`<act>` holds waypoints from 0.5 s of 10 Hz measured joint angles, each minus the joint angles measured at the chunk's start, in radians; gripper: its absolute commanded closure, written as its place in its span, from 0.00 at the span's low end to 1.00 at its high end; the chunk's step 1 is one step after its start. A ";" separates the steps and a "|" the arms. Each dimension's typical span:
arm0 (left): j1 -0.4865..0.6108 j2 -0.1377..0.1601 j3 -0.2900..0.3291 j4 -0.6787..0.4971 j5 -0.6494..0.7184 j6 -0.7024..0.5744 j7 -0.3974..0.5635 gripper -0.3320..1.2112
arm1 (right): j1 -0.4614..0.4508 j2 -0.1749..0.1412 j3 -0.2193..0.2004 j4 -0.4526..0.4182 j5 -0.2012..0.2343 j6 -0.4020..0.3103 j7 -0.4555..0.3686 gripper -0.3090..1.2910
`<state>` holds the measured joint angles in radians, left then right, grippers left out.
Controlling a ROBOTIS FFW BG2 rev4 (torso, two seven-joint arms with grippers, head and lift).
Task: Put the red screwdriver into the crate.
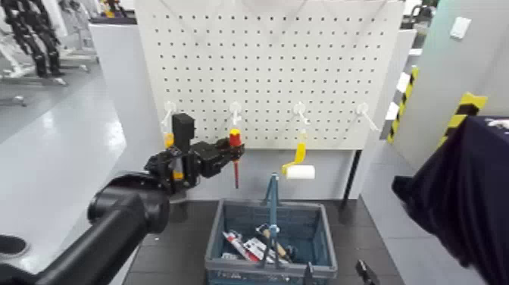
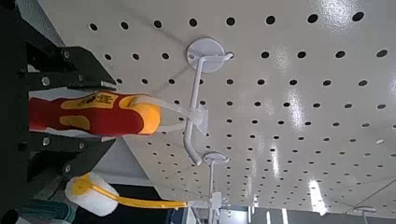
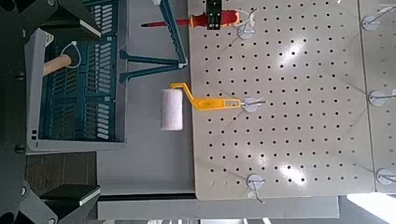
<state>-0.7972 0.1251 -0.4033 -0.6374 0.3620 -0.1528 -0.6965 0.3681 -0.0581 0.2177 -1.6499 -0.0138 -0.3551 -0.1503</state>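
Left gripper [image 1: 231,154] clamps the red screwdriver [image 1: 235,155] by its handle, still hung on a pegboard [image 1: 303,68] hook [image 2: 198,121] above the crate [image 1: 220,227]. Pulling straight down could snag that hook. Right gripper [image 3: 23,112] hangs near the desk [image 1: 182,242], jaws spread, empty.

One white perforated pegboard [image 1: 265,68] stands at the back, carrying four white hooks [image 1: 365,114] in a row. Three tools hang there: one slim screwdriver with a red handle and thin red shaft [image 1: 235,151], one yellow-handled paint roller with a white sleeve [image 1: 298,165], and one yellow-handled tool [image 1: 169,140] mostly hidden behind the arm. One blue-grey slotted plastic crate with a blue arched handle [image 1: 220,227] sits below, holding several tools too jumbled to count.
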 measured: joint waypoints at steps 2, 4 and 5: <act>0.000 -0.001 0.001 0.001 0.003 -0.007 0.000 0.96 | -0.001 0.000 -0.002 0.000 0.000 -0.002 0.000 0.28; 0.003 -0.001 0.001 0.000 0.006 -0.019 -0.005 0.96 | 0.000 0.000 -0.005 -0.001 0.000 -0.003 0.000 0.28; 0.009 -0.001 -0.001 -0.012 0.006 -0.018 -0.011 0.96 | 0.000 0.000 -0.007 -0.001 0.000 -0.004 0.000 0.28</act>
<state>-0.7877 0.1242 -0.4045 -0.6496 0.3680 -0.1711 -0.7079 0.3681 -0.0583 0.2110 -1.6505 -0.0138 -0.3593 -0.1503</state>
